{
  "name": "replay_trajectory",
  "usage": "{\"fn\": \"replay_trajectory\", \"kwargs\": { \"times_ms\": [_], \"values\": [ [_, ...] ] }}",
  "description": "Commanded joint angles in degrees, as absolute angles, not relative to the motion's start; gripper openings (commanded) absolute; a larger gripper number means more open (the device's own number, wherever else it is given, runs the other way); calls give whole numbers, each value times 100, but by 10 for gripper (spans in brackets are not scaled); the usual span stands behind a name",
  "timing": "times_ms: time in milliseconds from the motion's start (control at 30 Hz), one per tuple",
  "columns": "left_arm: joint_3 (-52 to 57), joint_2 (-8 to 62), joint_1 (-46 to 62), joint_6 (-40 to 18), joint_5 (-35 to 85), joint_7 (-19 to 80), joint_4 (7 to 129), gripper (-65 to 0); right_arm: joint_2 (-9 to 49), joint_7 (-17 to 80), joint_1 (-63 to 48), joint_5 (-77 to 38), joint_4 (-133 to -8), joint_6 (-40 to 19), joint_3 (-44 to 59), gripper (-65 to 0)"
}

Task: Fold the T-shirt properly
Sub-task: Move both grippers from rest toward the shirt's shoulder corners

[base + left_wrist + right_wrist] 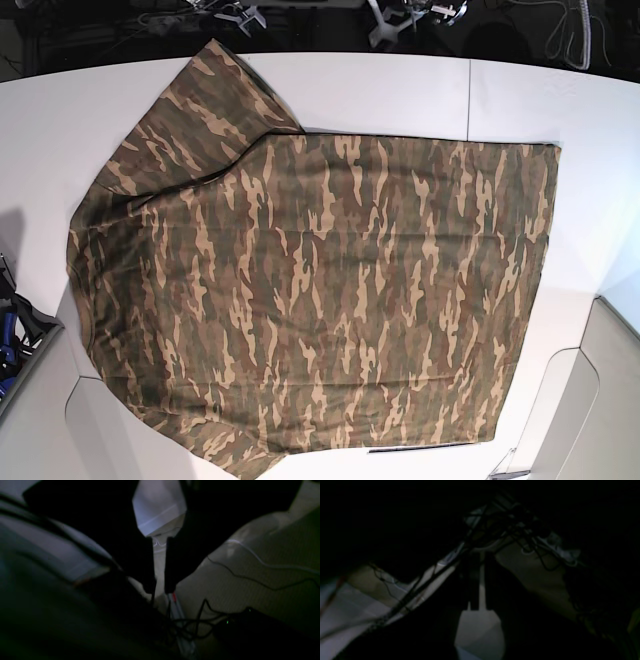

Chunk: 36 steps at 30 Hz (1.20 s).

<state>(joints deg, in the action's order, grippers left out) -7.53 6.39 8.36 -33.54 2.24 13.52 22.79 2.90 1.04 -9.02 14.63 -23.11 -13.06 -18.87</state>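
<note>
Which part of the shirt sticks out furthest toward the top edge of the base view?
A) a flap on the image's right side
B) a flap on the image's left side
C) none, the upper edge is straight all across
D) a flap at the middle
B: the T-shirt has a flap angling up at the upper left, well above the rest of its upper edge.

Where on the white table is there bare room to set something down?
White table shows bare right of the camouflage T-shirt, and at upper left beside its sleeve. It's crowded at the top edge, with cables.
</note>
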Motion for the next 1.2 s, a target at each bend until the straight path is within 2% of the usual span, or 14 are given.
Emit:
{"fn": "replay_trajectory", "kwargs": {
  "times_ms": [0,100,267,400,600,833,967,1167],
  "values": [
    [-742,720,982,-3459,318,1352,2447,-566,373,67,-1022,1452,-2414,-1347,-1885,-603],
    [-742,921,1411,-3677,694,1350,2995,-566,600,69,-1341,1302,-2827,-1347,-1885,-603],
    [-740,1205,2143,-3688,1026,1354,4014,-566,1055,163,-2045,698,-3931,-1356,-1885,-603],
    [-519,1339,2672,-3691,1238,1363,4762,-566,1431,620,-2639,272,-5002,-1372,-1885,-603],
    [521,1337,3411,-4000,1564,1673,5813,-565,1940,1619,-3551,-290,-6836,-1372,-1885,-603],
    [1651,1334,4195,-4000,2561,2453,7238,-565,2451,1918,-4565,-351,-8818,-1369,-1855,-603],
    [2196,1337,4604,-4000,3148,2764,7979,-564,2602,2193,-5015,-353,-9863,-1369,-1697,-603],
    [3037,1334,5022,-4000,4034,3310,8923,-524,2600,2429,-5516,-646,-11299,-1396,-1055,-603]
  ]
}}
